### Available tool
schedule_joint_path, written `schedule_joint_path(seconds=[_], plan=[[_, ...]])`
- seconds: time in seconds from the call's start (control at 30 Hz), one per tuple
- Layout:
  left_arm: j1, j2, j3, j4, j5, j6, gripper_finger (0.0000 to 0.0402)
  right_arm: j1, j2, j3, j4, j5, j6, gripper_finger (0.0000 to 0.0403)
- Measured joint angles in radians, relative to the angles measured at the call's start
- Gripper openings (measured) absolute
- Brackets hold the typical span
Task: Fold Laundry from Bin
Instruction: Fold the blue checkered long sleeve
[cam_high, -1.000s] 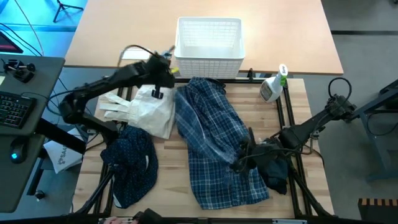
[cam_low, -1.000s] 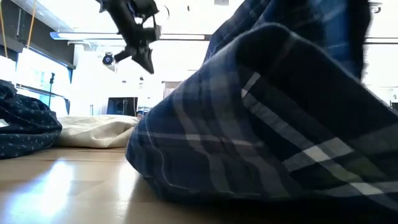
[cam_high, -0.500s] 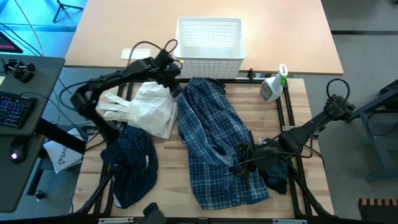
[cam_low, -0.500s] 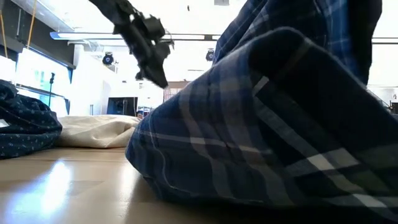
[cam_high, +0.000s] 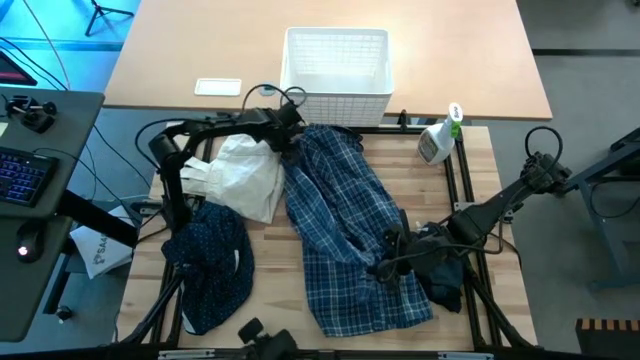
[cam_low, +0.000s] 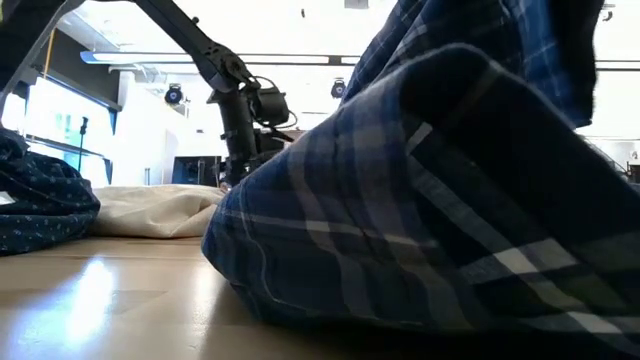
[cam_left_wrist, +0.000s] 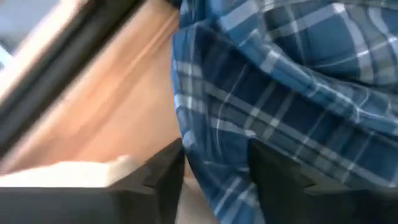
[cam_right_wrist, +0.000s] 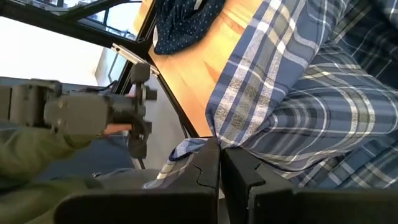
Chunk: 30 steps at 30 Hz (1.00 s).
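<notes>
Shirt spread lengthwise down mid-table: plaid shirt (cam_high: 350, 230) is the piece I'm working, collar end just below the bin (cam_high: 336, 62), hem toward the near edge.

L end effector (cam_high: 290, 138) is low at the shirt's top-left corner, beside the cream cloth bag (cam_high: 240, 175). In the left wrist view its fingers (cam_left_wrist: 163, 171) stand apart w/ plaid cloth between them, not yet pinched. My read: set there to take that corner.

R end effector (cam_high: 385, 262) is at the lower right edge of the shirt, fingers together on a fold of plaid; the right wrist view shows cloth caught at the tips. Prob. pinning that end so the cloth can be tensioned.

Dotted navy shirt (cam_high: 210, 260) heaped front-left, dark navy piece (cam_high: 445, 280) front-right, both clear of the fold area. Bin looks empty.
</notes>
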Motion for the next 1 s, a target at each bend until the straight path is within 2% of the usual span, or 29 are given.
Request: schedule_joint_path(seconds=[0.13, 0.2, 0.37, 0.47, 0.63, 0.77, 1.0], plan=[[-0.047, -0.026, 0.003, 0.018, 0.000, 0.085, 0.0039, 0.000, 0.000, 0.000, 0.001, -0.002, 0.000, 0.0000], [-0.062, -0.047, 0.008, -0.003, 0.002, 0.104, 0.0013, 0.002, 0.000, -0.001, 0.002, -0.009, 0.000, 0.0000], [-0.096, -0.206, 0.078, -0.161, 0.013, 0.121, 0.0002, 0.031, 0.000, -0.001, 0.022, -0.035, 0.022, 0.0000], [-0.105, -0.331, 0.119, -0.207, -0.038, 0.127, 0.0001, 0.066, 0.000, -0.001, 0.023, -0.036, 0.054, 0.0000], [-0.063, -0.470, 0.175, -0.189, -0.106, 0.105, 0.0001, 0.106, 0.000, -0.001, 0.004, -0.046, 0.107, 0.0000], [-0.013, -0.469, 0.177, -0.141, -0.088, 0.085, 0.0000, 0.101, -0.001, -0.001, 0.005, -0.117, 0.116, 0.0000], [0.027, -0.316, 0.176, -0.038, -0.061, 0.079, 0.0000, 0.087, -0.001, -0.001, 0.104, -0.192, 0.116, 0.0000]])
